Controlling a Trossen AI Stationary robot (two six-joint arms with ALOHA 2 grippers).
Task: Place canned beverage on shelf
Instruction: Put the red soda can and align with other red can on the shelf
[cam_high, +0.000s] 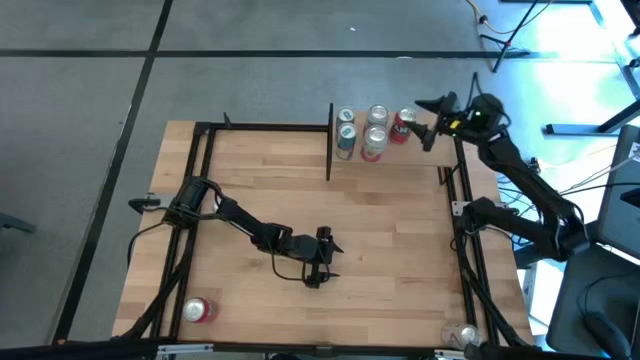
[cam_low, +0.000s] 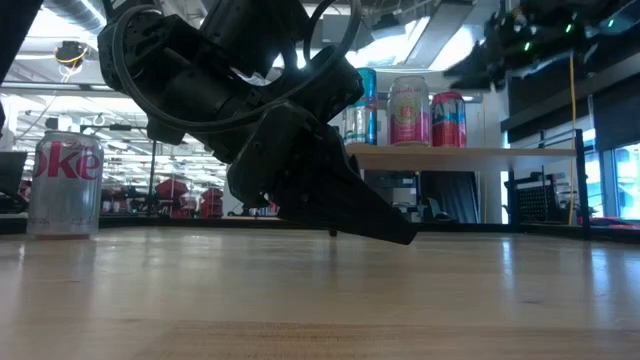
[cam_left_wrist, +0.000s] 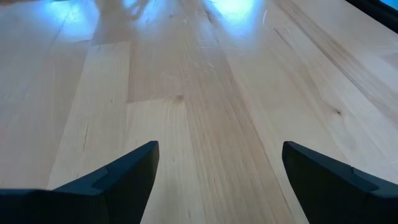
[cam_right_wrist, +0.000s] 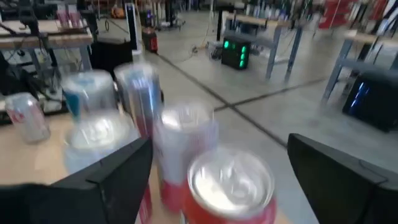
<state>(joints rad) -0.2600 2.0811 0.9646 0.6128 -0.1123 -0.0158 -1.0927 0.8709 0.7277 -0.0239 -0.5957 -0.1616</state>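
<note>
The shelf (cam_low: 460, 153), a light-wood board with black posts (cam_high: 330, 140), stands at the table's far right. Several cans stand on it, among them a red can (cam_high: 402, 127) at its right end. My right gripper (cam_high: 425, 120) is open just to the right of and above that red can. In the right wrist view (cam_right_wrist: 219, 146) its fingers stand on either side of the can's silver top (cam_right_wrist: 230, 183) without touching it. My left gripper (cam_high: 322, 258) is open and empty, low over the middle of the table; the left wrist view (cam_left_wrist: 217, 162) shows only bare wood between its fingers.
A silver-and-red can (cam_high: 197, 310) stands at the table's near left, and shows upright in the low view (cam_low: 65, 185). Another can (cam_high: 462, 335) is at the near right edge. A black metal frame (cam_high: 200, 130) runs around the tabletop.
</note>
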